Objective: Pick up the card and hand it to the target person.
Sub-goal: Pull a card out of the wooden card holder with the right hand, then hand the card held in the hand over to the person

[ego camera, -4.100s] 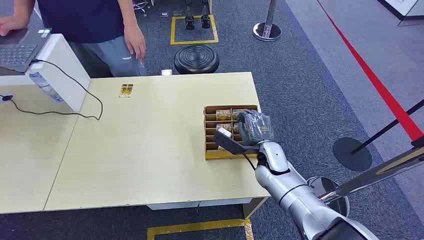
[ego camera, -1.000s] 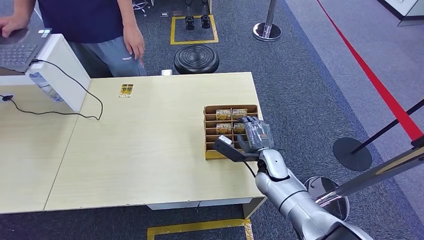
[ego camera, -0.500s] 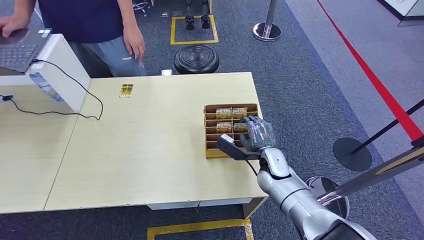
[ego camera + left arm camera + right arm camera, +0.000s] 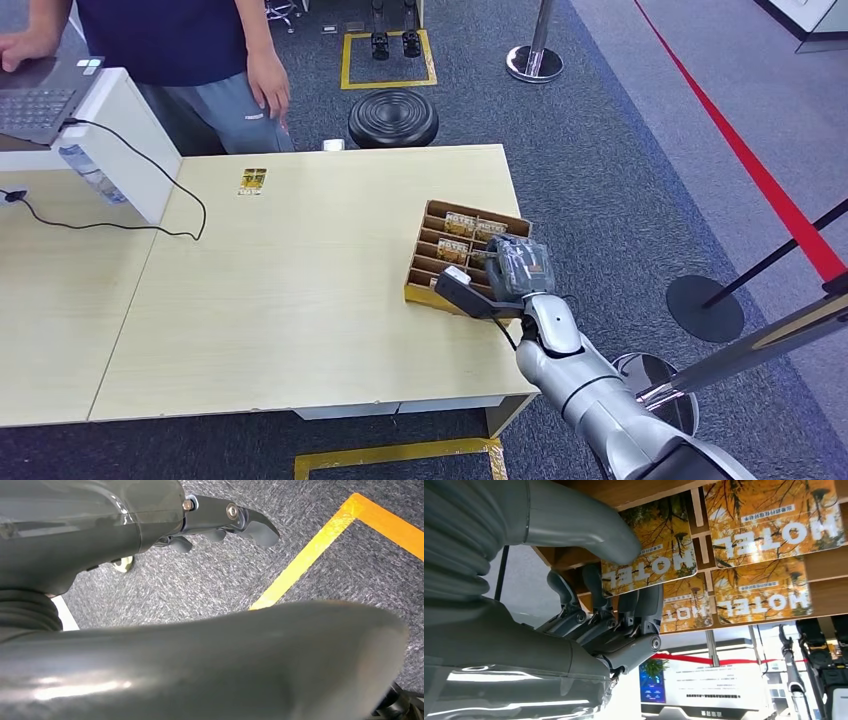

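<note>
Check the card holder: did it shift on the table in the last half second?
Yes. The card holder has twisted: it sat square to the table edge, now it lies skewed, its far end swung toward the right edge, with the right hand on a card.

Left hand (image 4: pixel 227 522) hangs over grey carpet (image 4: pixel 200 580), dark fingers (image 4: pixel 250 526) loosely curled, holding nothing. Yellow floor tape (image 4: pixel 310 555) runs on the carpet just beyond the fingertips, bending at a corner. Blurred grey thumb nearest the camera.
</note>
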